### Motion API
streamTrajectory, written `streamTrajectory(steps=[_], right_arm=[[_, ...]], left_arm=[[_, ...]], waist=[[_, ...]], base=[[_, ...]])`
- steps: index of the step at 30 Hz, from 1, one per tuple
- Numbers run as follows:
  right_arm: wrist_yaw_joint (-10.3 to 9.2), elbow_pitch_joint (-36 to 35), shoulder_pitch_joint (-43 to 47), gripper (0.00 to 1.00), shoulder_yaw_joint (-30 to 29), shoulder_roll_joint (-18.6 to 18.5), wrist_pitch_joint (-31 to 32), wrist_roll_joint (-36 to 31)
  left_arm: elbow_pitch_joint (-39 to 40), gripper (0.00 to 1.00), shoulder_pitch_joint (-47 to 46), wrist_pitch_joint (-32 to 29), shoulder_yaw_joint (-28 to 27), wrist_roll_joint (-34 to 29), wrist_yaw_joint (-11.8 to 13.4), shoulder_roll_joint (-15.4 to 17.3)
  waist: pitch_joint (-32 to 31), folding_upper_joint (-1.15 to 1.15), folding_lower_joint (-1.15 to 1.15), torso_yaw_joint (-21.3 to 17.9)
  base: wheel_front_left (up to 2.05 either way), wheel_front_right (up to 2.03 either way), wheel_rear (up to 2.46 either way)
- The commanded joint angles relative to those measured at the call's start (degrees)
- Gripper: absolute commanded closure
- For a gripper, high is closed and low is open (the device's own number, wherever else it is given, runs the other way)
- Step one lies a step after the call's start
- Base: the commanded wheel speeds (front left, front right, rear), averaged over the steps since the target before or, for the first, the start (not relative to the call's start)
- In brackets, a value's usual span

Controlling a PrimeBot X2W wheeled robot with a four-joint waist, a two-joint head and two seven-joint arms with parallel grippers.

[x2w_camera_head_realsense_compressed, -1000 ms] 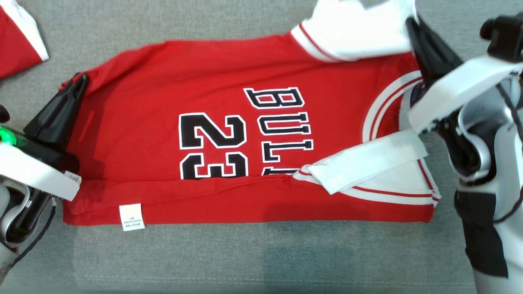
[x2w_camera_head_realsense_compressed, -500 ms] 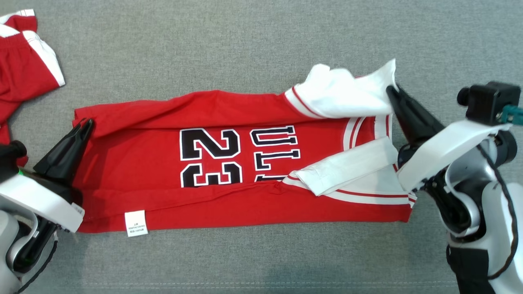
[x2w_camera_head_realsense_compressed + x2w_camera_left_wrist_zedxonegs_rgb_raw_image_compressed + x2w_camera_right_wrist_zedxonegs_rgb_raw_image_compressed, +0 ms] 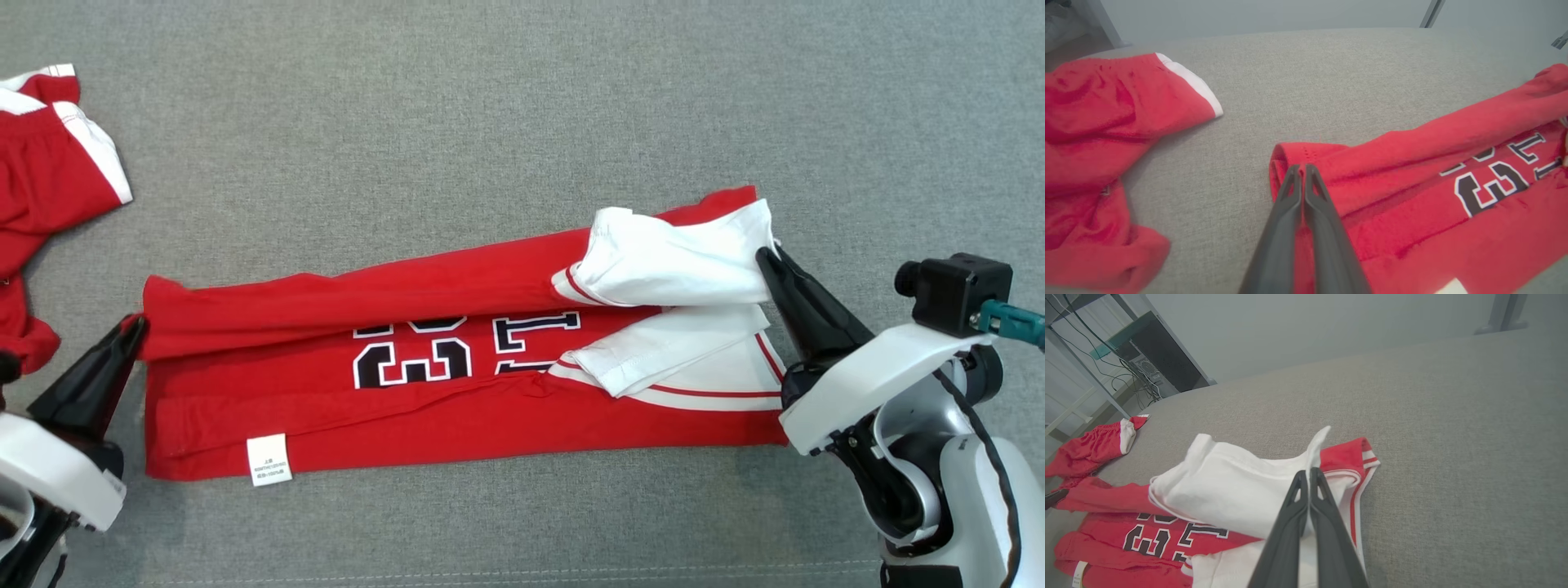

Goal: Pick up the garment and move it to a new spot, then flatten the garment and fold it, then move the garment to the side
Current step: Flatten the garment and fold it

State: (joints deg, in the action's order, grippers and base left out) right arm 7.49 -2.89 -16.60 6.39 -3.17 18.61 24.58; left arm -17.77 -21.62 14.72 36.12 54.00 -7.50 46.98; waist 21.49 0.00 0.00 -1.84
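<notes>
Red jersey (image 3: 457, 327) spread across the middle of the grey table (image 3: 522, 98), long side running left to right. Far edge folded over toward the near side, hiding the upper half of the black number and letters. Near edge turned in as well, with a white label (image 3: 269, 460) close to the left end. White sleeve (image 3: 669, 265) bunched on top at the right end. Left claw (image 3: 137, 322) pressed together at the left far corner of the jersey, pinching the fold there. Right claw (image 3: 765, 257) pressed together too, nipping the right edge of the sleeve, cloth raised a little at the tips. Red shorts (image 3: 49, 180) with white trim crumpled at the far left, apart from the jersey.
</notes>
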Motion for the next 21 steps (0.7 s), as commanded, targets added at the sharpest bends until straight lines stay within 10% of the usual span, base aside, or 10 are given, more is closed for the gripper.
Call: streamTrajectory(steps=[1,21], right_arm=[[0.0,-1.41,0.68,1.0,1.33,0.29,-1.1,0.31],[0.0,2.62,5.59,1.0,0.99,0.29,-5.53,0.23]], left_arm=[[0.29,1.0,0.06,0.28,-2.02,1.08,0.01,4.11],[-2.57,1.0,3.27,0.28,2.19,7.02,0.01,1.03]], waist=[[-0.4,0.0,0.0,0.14],[-1.66,0.0,0.0,1.25]], base=[[0.0,0.0,0.0],[0.0,0.0,0.0]])
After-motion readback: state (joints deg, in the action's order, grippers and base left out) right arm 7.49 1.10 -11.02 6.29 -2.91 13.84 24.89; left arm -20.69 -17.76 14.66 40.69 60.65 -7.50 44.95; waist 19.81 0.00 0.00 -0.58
